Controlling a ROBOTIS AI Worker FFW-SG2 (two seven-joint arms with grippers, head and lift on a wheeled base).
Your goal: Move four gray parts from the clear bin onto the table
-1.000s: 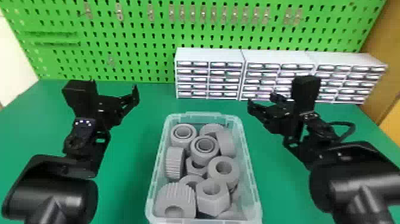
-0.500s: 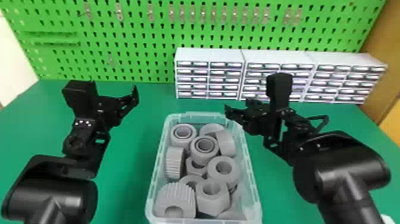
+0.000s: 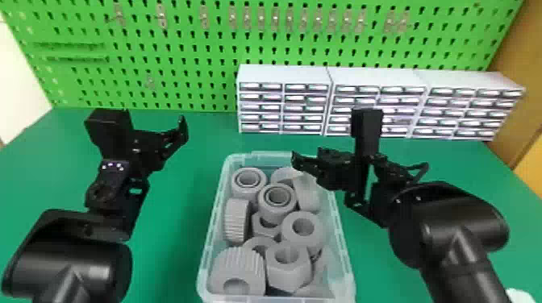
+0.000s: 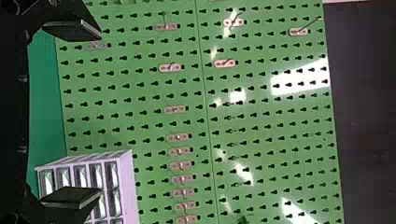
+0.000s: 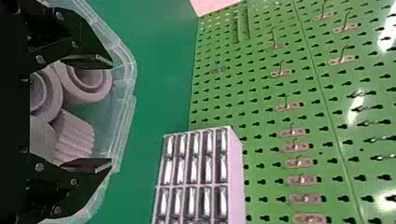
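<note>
Right now, the right end effector (image 3: 308, 160) hangs over the clear bin's (image 3: 210, 221) far right corner, fingers parted and released.
The left end effector (image 3: 181, 131), also spread open, is apart from the bin, with green desk (image 3: 177, 193) between it and the left rim; more desk runs from the far rim to three drawer cabinets (image 3: 284, 73). One bin holds at least ten gray parts (image 3: 314, 237).

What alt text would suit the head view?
A clear bin of gray parts sits on a green table, right gripper at its far right corner, left gripper off to the left; drawer cabinets and a pegboard stand behind.
</note>
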